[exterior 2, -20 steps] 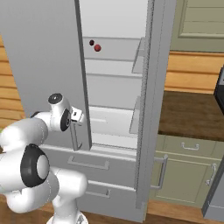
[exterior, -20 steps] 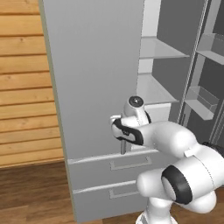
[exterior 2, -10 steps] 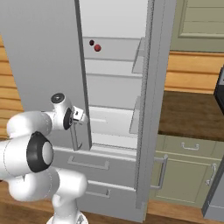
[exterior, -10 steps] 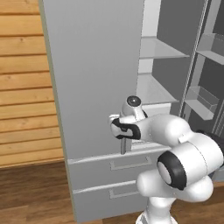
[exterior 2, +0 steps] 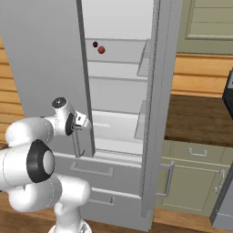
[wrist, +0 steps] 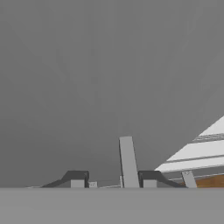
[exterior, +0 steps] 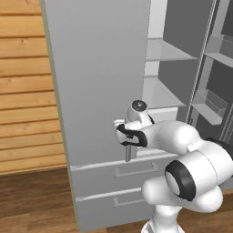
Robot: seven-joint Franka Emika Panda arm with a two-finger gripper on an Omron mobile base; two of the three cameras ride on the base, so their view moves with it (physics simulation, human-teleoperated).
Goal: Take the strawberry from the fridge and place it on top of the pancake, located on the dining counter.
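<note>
Fridge [exterior: 100, 68]: the tall light-grey fridge stands in front of me. Its right door [exterior 2: 157, 113] is swung wide open; its left door [exterior 2: 41, 54] is shut or nearly so, and I cannot tell which. Two drawers [exterior: 118, 170] sit shut below the doors.
Inside the fridge: pale shelves [exterior 2: 116, 75] run across the open compartment. The strawberry [exterior 2: 101, 50], small and red, lies on the upper shelf toward the left, well back from the front edge. A smaller dark thing [exterior 2: 95, 44] sits just beside it, too small for me to name.
Open door: its inner side carries clear bins [exterior: 211, 104], and I see nothing in them.
Surroundings: a wooden plank wall [exterior: 22, 91] is on the left, a wooden floor [exterior: 32, 200] below, and a green cabinet [exterior 2: 191, 182] stands to the right of the open door under a dark brown top.
My arm [exterior: 182, 150]: it reaches forward from the base at about the height of the lowest shelf, with the wrist turned toward the left door.
My gripper [wrist: 113, 183]: it is low on the left door, with the door's slim vertical handle [wrist: 128, 162] standing between my fingertips. My fingers are open, not clamped on that handle.
Room to move: the open right half gives a wide gap to the shelves. The strawberry is well above my hand and to the right of it, and the left door's edge stands between us.
</note>
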